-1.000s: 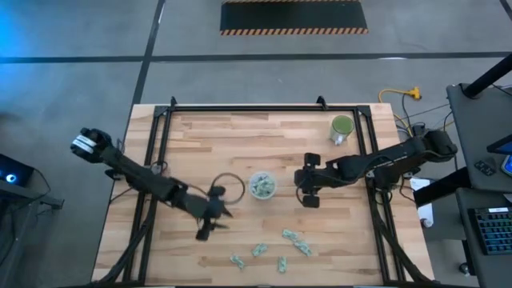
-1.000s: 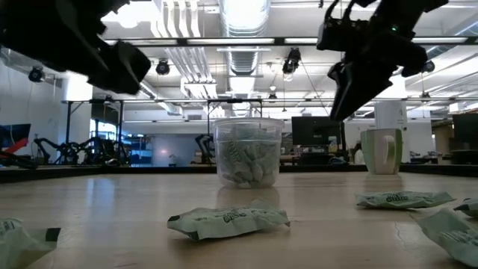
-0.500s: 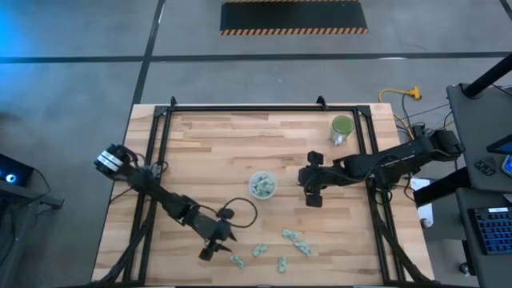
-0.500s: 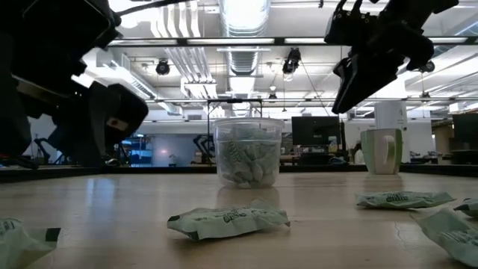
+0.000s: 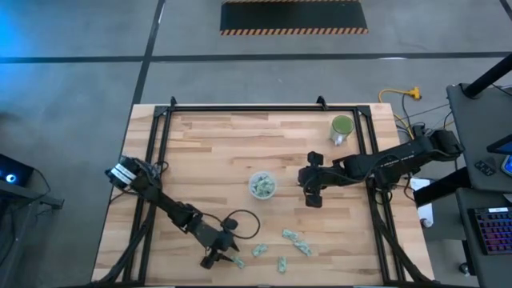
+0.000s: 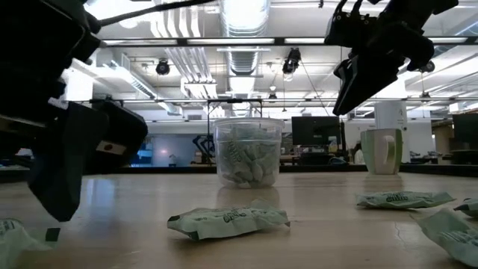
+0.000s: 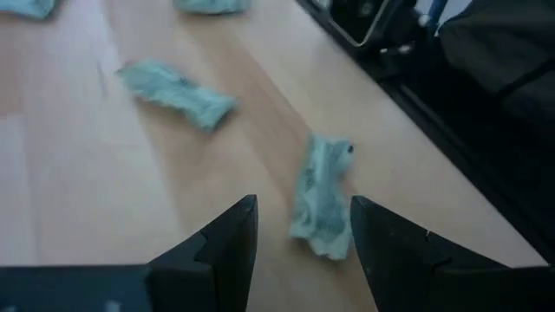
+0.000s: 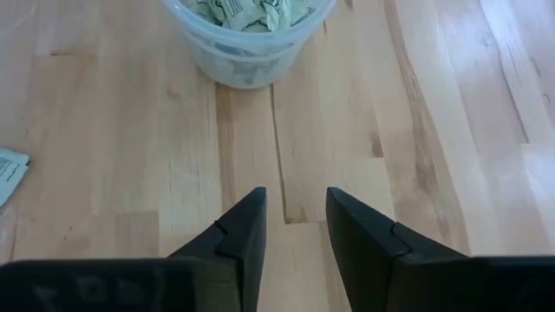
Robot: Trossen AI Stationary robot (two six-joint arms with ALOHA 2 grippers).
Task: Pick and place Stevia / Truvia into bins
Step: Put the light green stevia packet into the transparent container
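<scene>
My left gripper [image 5: 225, 258] hangs low over the near edge of the table [image 5: 208, 152], its fingers [image 7: 227, 247] parted with the near end of a packet showing between them and nothing held. This crumpled Stevia packet [image 7: 321, 196] lies flat on the wood mostly just ahead of those fingertips, a little toward one finger's side and not touching either. A second packet [image 7: 178, 88] lies farther ahead, and from above more loose packets [image 5: 297, 242] are scattered along the same near edge, toward my right side.

My right gripper [image 5: 311, 194] is raised above the table, just beside the clear round bin [image 5: 262, 185], which stands near the table's middle. Its fingers [image 8: 242, 232] stand slightly apart and are empty, pointing toward the bin without touching it. The bin is already partly filled with packets. The green mug [image 5: 342, 128] stands well apart, near the table's far right corner.
</scene>
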